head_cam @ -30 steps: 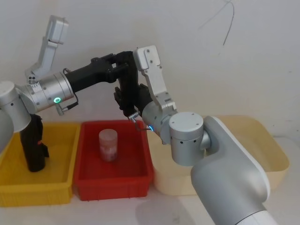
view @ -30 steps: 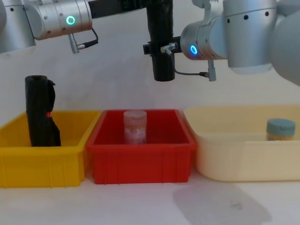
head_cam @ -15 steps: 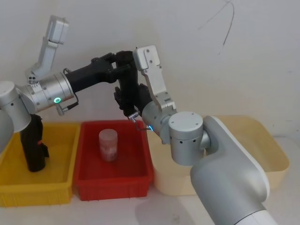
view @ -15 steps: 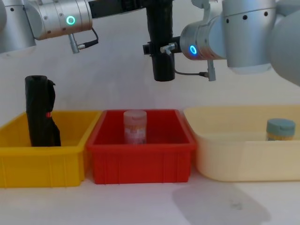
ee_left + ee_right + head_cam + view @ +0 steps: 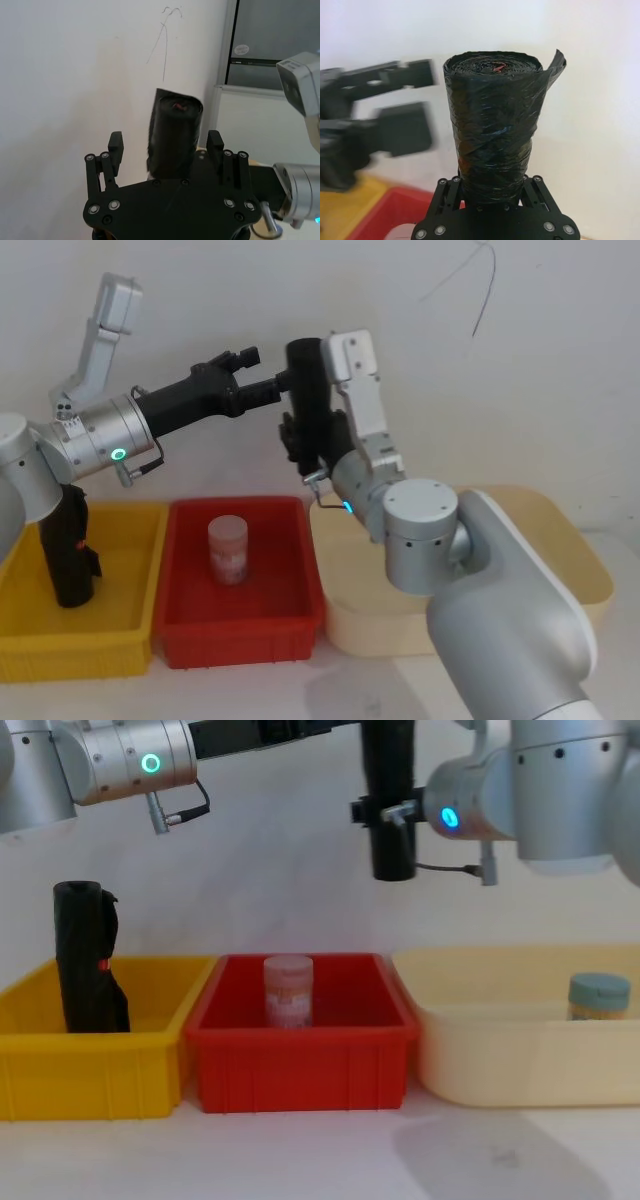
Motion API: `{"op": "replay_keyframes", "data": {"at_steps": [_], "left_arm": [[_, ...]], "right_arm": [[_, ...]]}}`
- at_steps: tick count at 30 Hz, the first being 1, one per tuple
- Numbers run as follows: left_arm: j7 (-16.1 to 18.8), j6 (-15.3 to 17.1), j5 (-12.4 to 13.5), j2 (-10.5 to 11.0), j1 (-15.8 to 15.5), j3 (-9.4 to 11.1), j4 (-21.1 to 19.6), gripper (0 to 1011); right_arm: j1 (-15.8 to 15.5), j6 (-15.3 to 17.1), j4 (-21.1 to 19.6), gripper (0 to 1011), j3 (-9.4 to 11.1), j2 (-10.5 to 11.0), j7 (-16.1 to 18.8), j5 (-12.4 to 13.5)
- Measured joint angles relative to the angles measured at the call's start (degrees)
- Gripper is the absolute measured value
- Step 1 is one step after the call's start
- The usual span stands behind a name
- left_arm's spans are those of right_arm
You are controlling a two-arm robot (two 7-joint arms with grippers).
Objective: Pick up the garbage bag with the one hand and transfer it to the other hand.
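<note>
The right gripper (image 5: 492,212) grips the garbage bag (image 5: 306,400) upright, high above the red bin's (image 5: 300,1060) right rim, while the left gripper (image 5: 268,390) hangs spread beside it, so the handover looks done and next comes parting cleanly.

Left gripper (image 5: 262,378) raised high above the red bin (image 5: 243,615), fingers spread wide, nothing between them. Right gripper (image 5: 305,445) also up above that bin's right edge, clamped round the lower part of the garbage bag (image 5: 305,390), held upright.
</note>
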Motion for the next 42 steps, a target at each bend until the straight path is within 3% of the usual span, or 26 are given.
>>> {"op": "replay_keyframes", "data": {"at_steps": [13, 21, 31, 42], "left_arm": [[0.03, 0.00, 0.00, -0.01, 0.00, 0.00, 0.00, 1001], [0.05, 0.00, 0.00, 0.00, 0.00, 0.00, 0.00, 1002], [0.05, 0.00, 0.00, 0.00, 0.00, 0.00, 0.00, 1002], [0.05, 0.00, 0.00, -0.01, 0.00, 0.00, 0.00, 1002]], "right_arm": [[-3.25, 2.23, -5.45, 470, 5.15, 3.12, -4.43, -0.23], [-4.59, 3.17, -7.67, 754, 7.31, 4.41, -5.87, -0.23], [-5.37, 3.78, -8.93, 999, 8.54, 5.15, -6.67, -0.22], [-5.75, 4.05, -9.50, 1001, 9.15, 5.51, -7.07, -0.22]]}}
